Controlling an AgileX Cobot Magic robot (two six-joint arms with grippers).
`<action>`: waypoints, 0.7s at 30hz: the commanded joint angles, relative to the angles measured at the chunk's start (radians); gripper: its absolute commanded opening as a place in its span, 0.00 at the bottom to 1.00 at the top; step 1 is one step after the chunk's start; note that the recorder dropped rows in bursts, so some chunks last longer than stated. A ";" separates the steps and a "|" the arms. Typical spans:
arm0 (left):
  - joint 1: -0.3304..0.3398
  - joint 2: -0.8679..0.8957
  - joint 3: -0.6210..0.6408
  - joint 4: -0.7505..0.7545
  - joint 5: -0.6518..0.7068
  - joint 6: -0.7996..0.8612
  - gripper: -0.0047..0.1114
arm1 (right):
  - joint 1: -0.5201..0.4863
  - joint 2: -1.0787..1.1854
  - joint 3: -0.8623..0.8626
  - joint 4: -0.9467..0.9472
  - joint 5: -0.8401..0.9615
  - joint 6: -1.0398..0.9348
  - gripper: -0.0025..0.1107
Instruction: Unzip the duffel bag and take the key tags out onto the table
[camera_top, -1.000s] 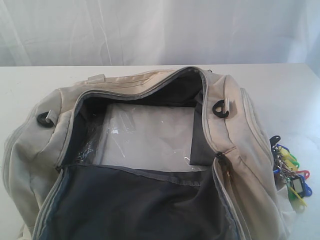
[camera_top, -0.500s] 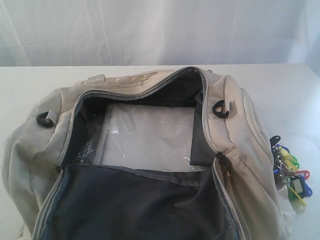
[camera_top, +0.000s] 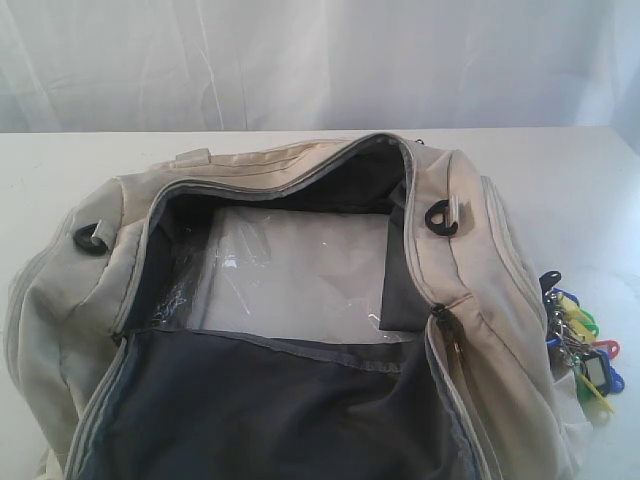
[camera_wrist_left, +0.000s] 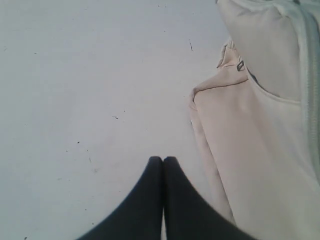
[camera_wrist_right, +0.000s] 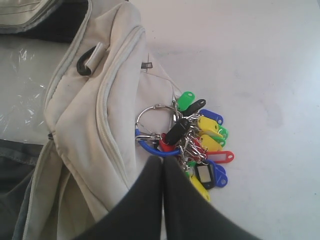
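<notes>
The cream duffel bag (camera_top: 300, 300) lies unzipped on the white table (camera_top: 560, 170), its dark grey lining and a clear plastic sheet showing inside. The key tags (camera_top: 580, 345) rest on the table against the bag's right end; the right wrist view shows this bunch (camera_wrist_right: 200, 142) of blue, green, yellow and red tags on metal rings. My right gripper (camera_wrist_right: 162, 160) is shut and empty, its tips well above the table, beside the bag (camera_wrist_right: 90, 115). Over bare table beside the bag's other end (camera_wrist_left: 260, 125), my left gripper (camera_wrist_left: 162, 160) is shut and empty. Neither gripper appears in the exterior view.
A white curtain (camera_top: 320, 60) hangs behind the table. Black D-rings (camera_top: 442, 222) sit at the bag's ends. Open tabletop (camera_wrist_left: 90, 90) stretches away from the bag on the left side.
</notes>
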 joint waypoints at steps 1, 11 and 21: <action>-0.066 -0.005 0.005 0.037 0.003 -0.008 0.04 | -0.008 -0.004 0.004 -0.007 -0.005 0.004 0.02; -0.073 -0.005 0.005 0.037 0.003 -0.008 0.04 | -0.008 -0.004 0.004 -0.007 -0.005 0.004 0.02; -0.074 -0.005 0.005 0.037 0.003 -0.008 0.04 | -0.008 -0.004 0.004 -0.007 -0.005 0.004 0.02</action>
